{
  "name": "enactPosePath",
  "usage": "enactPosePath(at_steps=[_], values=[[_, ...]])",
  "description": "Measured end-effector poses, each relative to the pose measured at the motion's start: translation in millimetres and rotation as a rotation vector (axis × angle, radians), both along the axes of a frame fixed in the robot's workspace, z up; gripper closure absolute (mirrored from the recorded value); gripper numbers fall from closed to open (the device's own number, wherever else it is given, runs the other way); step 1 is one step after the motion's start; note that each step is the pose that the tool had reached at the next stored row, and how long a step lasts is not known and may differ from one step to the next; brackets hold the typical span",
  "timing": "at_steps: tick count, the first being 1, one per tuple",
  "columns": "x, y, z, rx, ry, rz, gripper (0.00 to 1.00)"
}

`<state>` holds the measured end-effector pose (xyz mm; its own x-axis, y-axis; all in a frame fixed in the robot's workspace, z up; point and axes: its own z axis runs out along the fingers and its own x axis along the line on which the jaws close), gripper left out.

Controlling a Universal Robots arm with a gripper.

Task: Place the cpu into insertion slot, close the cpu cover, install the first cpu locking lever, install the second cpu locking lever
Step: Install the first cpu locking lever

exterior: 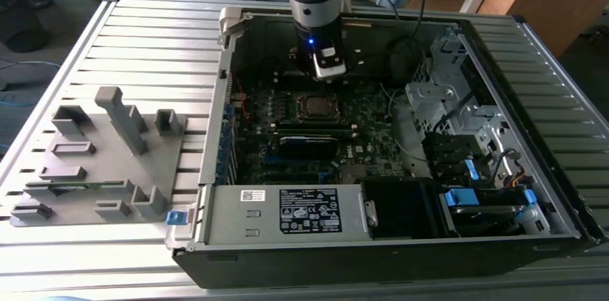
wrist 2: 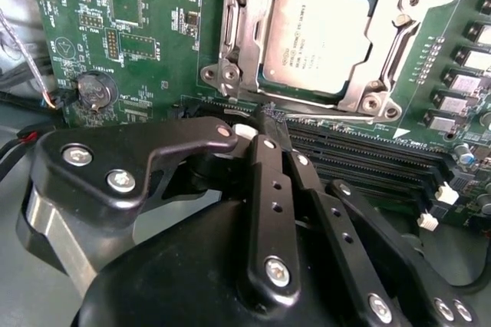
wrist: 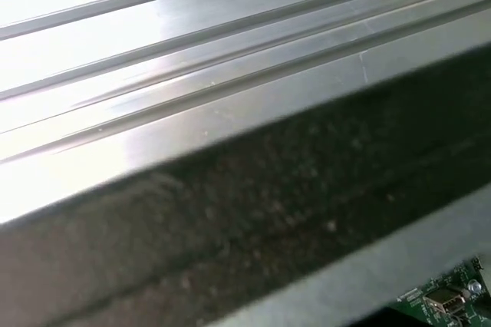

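Note:
The cpu (wrist 2: 321, 34), a flat silver-grey square, lies in the insertion slot (exterior: 314, 105) on the green motherboard (wrist 2: 153, 43). The cpu cover (wrist 2: 244, 12), a silver frame, lies flat around it. A thin metal locking lever (wrist 2: 345, 118) runs along the socket's edge nearest my gripper. Another lever (wrist 2: 397, 44) lies along a neighbouring side. My gripper (wrist 2: 270, 121) is shut, its black fingers (wrist 2: 265, 189) pressed together, the tip right at the end of the near lever. In the exterior view the gripper (exterior: 329, 73) hangs inside the open computer case, just behind the socket.
Black memory slots (wrist 2: 368, 160) run beside the gripper tip. A coin battery (wrist 2: 95, 90) sits on the board. Case walls (exterior: 224, 101), a drive cage (exterior: 447, 101) and a power supply (exterior: 285, 212) ring the board. A grey fixture tray (exterior: 95, 165) rests on the slatted table (wrist: 230, 74).

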<state>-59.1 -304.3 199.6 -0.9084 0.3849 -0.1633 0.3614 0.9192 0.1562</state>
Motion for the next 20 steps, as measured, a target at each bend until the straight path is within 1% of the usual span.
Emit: enactPosePath(at_steps=[4,6,7,8,10,20], values=[[0.0,1.2,-0.1,0.0028,-0.0012,0.0,0.89],[0.0,1.2,0.0,0.0059,-0.0018,0.0,0.89],[0.0,1.2,0.0,0.0086,-0.0022,0.0,0.89],[0.0,1.2,0.0,0.0134,-0.0025,-0.001,0.89],[0.0,1.2,0.0,0.0186,-0.0025,-0.003,0.89],[0.0,1.0,-0.2,0.0195,-0.0028,-0.005,0.89]])
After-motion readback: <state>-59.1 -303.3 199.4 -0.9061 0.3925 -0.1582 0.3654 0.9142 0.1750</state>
